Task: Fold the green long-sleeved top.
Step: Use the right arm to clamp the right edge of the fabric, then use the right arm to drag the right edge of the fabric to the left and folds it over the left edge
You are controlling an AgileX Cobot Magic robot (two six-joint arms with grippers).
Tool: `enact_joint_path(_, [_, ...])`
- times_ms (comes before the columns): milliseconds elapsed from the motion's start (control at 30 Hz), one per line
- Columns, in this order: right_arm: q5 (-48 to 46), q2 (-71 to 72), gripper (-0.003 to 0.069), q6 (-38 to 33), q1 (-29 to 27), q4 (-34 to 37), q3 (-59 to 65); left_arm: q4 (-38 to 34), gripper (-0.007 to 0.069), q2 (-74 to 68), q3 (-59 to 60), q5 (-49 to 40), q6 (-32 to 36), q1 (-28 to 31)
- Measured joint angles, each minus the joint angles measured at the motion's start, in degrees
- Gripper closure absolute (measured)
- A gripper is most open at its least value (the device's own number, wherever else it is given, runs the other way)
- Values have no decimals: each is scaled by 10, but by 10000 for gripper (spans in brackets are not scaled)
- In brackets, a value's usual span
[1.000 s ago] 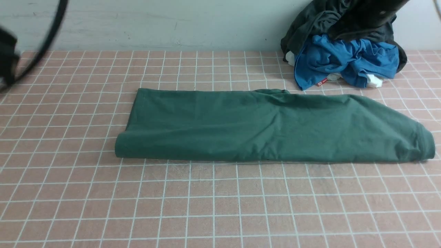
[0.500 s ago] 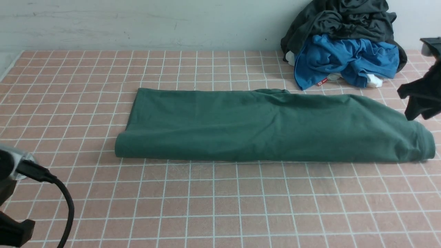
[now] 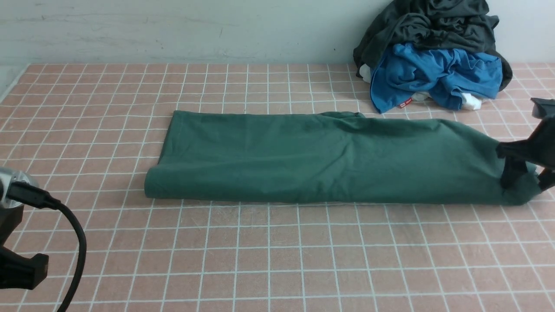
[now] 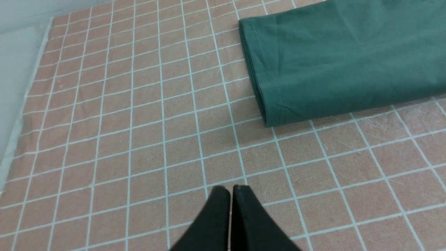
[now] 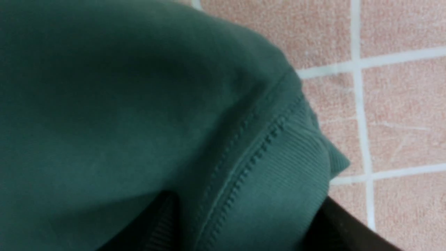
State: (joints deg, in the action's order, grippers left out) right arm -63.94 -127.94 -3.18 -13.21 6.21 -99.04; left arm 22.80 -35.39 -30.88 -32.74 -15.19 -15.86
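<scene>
Our right hand [image 3: 526,185], spread wide, straddles the ribbed end of the dark green cotton long-sleeved top [image 3: 329,160], likely to lift it; our left hand [image 4: 230,189] hovers pressed together.

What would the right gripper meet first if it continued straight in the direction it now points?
The dark green cotton long-sleeved top: its ribbed end lies directly between the jaws of the open right gripper. The fabric probably comes first, then the pink gridded table cover below. The gap is hard to judge.

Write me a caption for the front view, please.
Folded green top, open right gripper straddling its end; clothes heap behind.
</scene>
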Motion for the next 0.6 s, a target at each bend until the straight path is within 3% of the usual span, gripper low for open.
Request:
enact_joint_path(67, [3,0,293,-3,0,9,0,0,628,0,0,0,0,0])
enact_joint_path(100, [6,0,377,-9,0,17,-1,0,628,0,0,0,0,0])
enact_joint_path(167, [7,0,461,-20,0,21,-1,0,628,0,0,0,0,0])
enact_joint_path(200, [7,2,549,-25,0,15,-1,0,628,0,0,0,0,0])
enact_joint_path(267, [6,9,618,-27,0,-7,0,0,628,0,0,-1,0,0])
enact_joint_path(333, [3,21,632,-24,1,-43,0,0,628,0,0,-3,0,0])
enact_joint_path(467, [-29,68,636,-1,4,-206,-34,0,628,0,0,-4,0,0])
enact_joint_path(533, [-47,92,636,7,5,-249,-58,0,628,0,0,-2,-1,0])
enact_joint_path(600, [-59,114,636,16,11,-248,-78,0,628,0,0,0,-1,0])
